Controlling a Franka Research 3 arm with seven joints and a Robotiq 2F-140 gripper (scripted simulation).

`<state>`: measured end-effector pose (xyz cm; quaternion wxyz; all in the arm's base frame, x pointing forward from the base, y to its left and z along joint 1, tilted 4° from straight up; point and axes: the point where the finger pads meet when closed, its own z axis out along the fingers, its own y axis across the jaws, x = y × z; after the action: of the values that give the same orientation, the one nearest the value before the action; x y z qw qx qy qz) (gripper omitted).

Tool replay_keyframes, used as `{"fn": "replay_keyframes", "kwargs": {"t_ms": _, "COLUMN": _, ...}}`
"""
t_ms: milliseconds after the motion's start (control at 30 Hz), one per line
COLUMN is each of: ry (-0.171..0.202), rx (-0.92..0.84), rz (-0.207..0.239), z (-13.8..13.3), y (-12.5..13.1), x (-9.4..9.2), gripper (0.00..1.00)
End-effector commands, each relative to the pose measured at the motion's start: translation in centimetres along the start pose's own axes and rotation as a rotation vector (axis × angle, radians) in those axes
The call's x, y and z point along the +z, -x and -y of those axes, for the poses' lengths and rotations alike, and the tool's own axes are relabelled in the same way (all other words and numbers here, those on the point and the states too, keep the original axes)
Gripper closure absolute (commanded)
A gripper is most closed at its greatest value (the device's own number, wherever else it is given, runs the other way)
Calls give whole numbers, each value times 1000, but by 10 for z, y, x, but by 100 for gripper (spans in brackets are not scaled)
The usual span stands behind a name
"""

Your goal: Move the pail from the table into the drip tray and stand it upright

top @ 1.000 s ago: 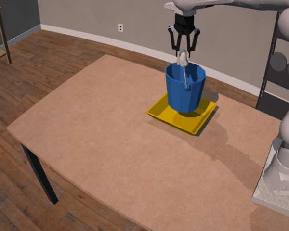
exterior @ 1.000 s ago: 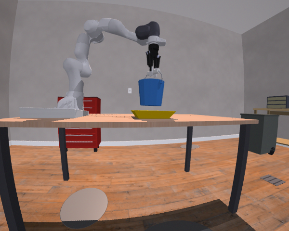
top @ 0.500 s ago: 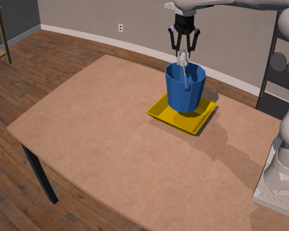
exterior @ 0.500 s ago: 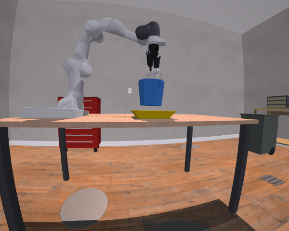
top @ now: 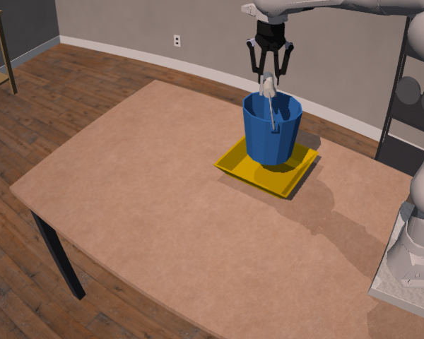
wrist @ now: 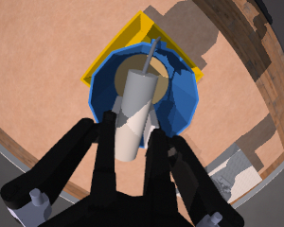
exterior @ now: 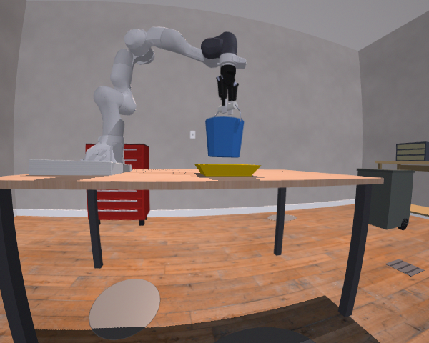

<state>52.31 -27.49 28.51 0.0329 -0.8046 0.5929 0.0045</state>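
Your black two-finger gripper [top: 268,78] clamps the pale cylindrical handle grip [top: 268,86], suspending the blue faceted pail [exterior: 224,136] above the yellow square drip tray [exterior: 227,169].

pails: 1 [top: 271,127] | drip trays: 1 [top: 237,168] | tables: 1 [top: 139,204] | arms: 1 [exterior: 114,99]

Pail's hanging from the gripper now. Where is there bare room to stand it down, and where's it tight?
The gripper holds the blue plastic pail by its pale handle grip, clear above the yellow square drip tray. The tray floor shows nothing on it. Bare tabletop stretches from the tray to the table's far edges. Tightest: beside the arm's grey base plate.
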Motion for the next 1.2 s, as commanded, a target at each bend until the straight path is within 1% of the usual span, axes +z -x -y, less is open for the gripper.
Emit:
{"fn": "replay_keyframes", "kwargs": {"t_ms": 0, "ry": -5, "rx": -6, "rz": -14, "z": 0, "y": -4, "x": -4, "gripper": 100}}
{"fn": "replay_keyframes", "kwargs": {"t_ms": 700, "ry": -5, "rx": -6, "rz": -14, "z": 0, "y": -5, "x": 6, "gripper": 100}}
{"fn": "replay_keyframes", "kwargs": {"t_ms": 1167, "ry": -5, "rx": -6, "rz": -14, "z": -1, "y": -6, "x": 20, "gripper": 100}}
